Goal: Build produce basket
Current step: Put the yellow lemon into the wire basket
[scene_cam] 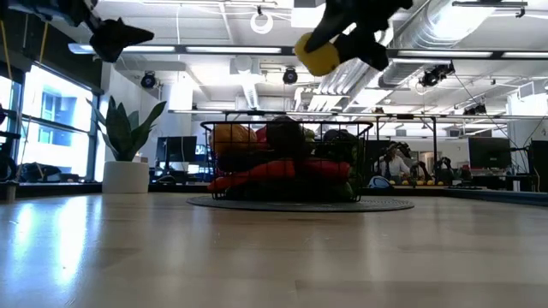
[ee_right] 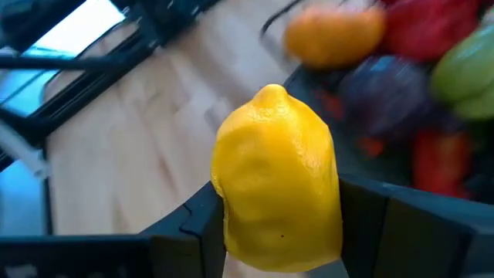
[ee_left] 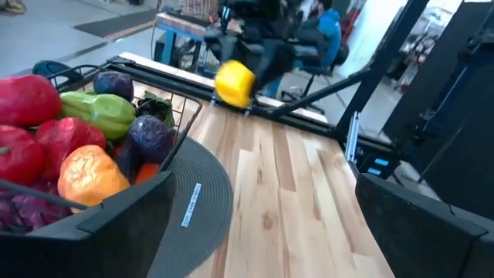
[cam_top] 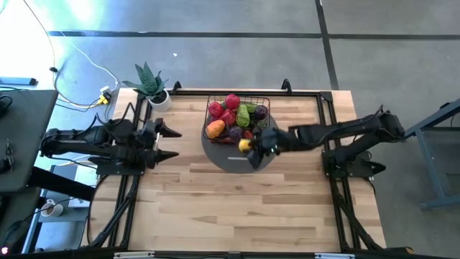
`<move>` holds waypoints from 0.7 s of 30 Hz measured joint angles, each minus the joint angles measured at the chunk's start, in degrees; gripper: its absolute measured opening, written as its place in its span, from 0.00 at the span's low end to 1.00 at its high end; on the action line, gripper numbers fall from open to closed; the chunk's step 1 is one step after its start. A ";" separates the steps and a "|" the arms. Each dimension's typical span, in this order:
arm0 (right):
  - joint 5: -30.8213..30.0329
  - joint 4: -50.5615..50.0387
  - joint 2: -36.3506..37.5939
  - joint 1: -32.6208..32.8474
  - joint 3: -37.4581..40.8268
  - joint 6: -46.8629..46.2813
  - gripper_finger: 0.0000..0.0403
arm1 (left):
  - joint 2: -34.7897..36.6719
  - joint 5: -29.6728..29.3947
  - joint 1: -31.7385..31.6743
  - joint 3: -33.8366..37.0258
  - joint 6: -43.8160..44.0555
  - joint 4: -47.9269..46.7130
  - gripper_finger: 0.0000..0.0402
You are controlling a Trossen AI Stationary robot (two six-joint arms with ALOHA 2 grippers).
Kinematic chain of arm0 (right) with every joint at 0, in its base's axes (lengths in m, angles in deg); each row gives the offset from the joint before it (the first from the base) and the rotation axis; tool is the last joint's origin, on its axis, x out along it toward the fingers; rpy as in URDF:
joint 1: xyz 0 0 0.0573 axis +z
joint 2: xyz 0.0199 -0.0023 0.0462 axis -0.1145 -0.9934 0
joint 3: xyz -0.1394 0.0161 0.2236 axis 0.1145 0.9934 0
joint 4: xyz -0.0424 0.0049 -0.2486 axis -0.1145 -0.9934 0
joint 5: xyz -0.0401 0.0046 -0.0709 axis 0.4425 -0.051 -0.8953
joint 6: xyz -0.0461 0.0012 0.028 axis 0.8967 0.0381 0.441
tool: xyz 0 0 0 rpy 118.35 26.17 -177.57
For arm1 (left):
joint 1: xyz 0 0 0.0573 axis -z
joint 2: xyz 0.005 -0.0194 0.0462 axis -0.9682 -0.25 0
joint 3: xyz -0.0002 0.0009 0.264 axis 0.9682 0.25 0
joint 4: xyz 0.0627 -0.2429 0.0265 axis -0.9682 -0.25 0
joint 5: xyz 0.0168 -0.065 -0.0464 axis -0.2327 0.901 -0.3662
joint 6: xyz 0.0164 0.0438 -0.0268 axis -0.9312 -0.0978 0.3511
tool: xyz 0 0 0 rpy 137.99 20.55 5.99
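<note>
While gripping a lemon (ee_right: 276,181), right claw (cam_top: 251,147) hovers beside basket (cam_top: 267,101).

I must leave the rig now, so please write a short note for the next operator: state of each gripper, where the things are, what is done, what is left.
Right gripper: shut on a yellow lemon, held in the air near the basket's front edge, above the grey disc.
Left gripper: open, empty, waiting at the table's left side.
Basket: sits on the disc, already piled with produce, red, green, orange and purple.
Done: most pieces are loaded.
Left: lower the lemon into the basket and release it. No other loose produce shows on the table.
</note>
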State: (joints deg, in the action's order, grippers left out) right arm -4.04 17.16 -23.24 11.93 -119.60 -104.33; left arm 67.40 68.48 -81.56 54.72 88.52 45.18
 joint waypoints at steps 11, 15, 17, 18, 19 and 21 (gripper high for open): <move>-4.21 -1.63 -0.02 -10.40 -5.22 5.74 0.39 | 14.26 -2.98 0.00 8.20 0.33 0.57 0.97; -5.22 -1.65 -0.84 -12.92 -5.31 5.76 0.39 | 18.15 -3.06 0.00 11.19 0.33 0.54 0.97; -5.38 -1.53 -1.91 -13.78 -5.31 5.76 0.39 | 19.69 -3.23 0.00 12.72 0.35 0.57 0.97; -5.29 -1.46 -2.54 -14.08 -5.31 5.76 0.39 | 20.40 -3.26 0.00 13.48 0.34 0.52 0.97; -4.87 -1.65 -3.29 -14.22 -5.31 5.76 0.39 | 21.07 -3.23 0.00 14.14 0.36 0.41 0.97; -3.27 -3.02 -4.75 -14.35 -5.31 5.74 0.39 | 22.13 -2.96 0.00 15.20 0.61 0.53 0.97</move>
State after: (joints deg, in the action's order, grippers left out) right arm -7.31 14.13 -27.98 -2.41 -124.91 -98.59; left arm 89.53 65.52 -81.56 69.92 89.13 45.71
